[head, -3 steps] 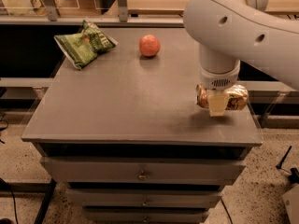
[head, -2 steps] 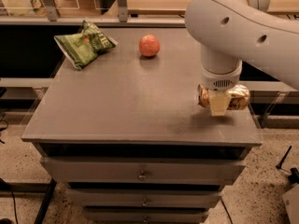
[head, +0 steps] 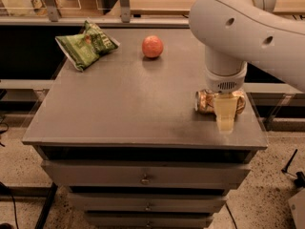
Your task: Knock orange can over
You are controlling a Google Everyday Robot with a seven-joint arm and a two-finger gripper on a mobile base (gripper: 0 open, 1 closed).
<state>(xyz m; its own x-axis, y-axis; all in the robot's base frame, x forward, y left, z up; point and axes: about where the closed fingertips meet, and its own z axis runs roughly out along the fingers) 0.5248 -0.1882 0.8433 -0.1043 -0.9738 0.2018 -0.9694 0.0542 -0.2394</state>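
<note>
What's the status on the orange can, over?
Gripper low at front right of table, directly before the orange can. Can lying on its side. Fruit, chip bag well clear at back.

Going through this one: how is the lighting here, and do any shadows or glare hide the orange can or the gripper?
Camera view: warm, even light on the table, with no harsh glare. The fruit throws only a soft shadow. The orange can shows small glints. What hides it is not shadow but the gripper, which hangs in front of its middle near the table's front right edge.
</note>
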